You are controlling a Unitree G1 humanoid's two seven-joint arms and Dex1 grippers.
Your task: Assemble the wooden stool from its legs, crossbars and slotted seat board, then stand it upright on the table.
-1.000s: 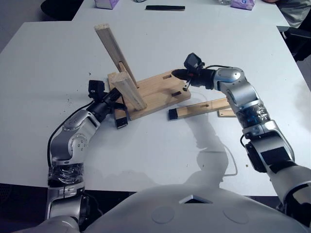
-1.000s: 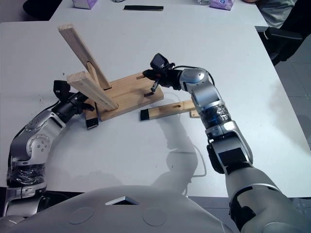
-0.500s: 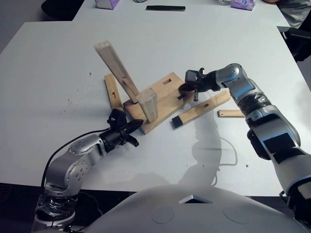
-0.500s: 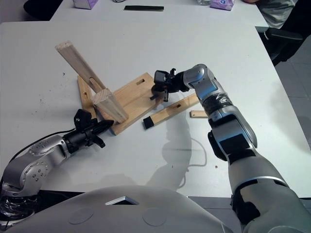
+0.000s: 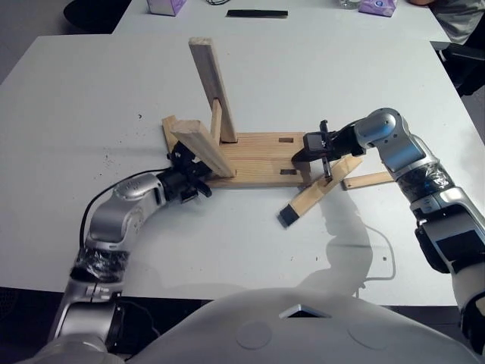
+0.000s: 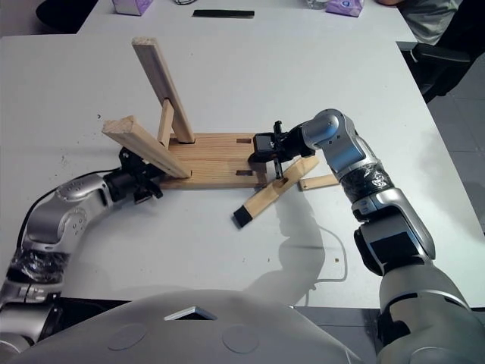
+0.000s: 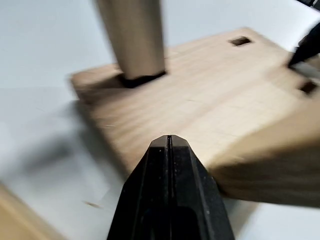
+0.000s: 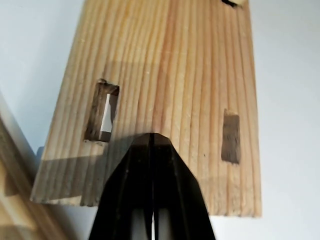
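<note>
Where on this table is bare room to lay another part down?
Bare table lies on the robot's side of the seat board, between the left tool and loose leg, and beyond the upright leg. Crowded at the board's right end: right tool, loose leg, crossbar.

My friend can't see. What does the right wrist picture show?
The robot's closed black hand points at the end of a wooden seat board with two empty slots near it, lying on a white table.
</note>
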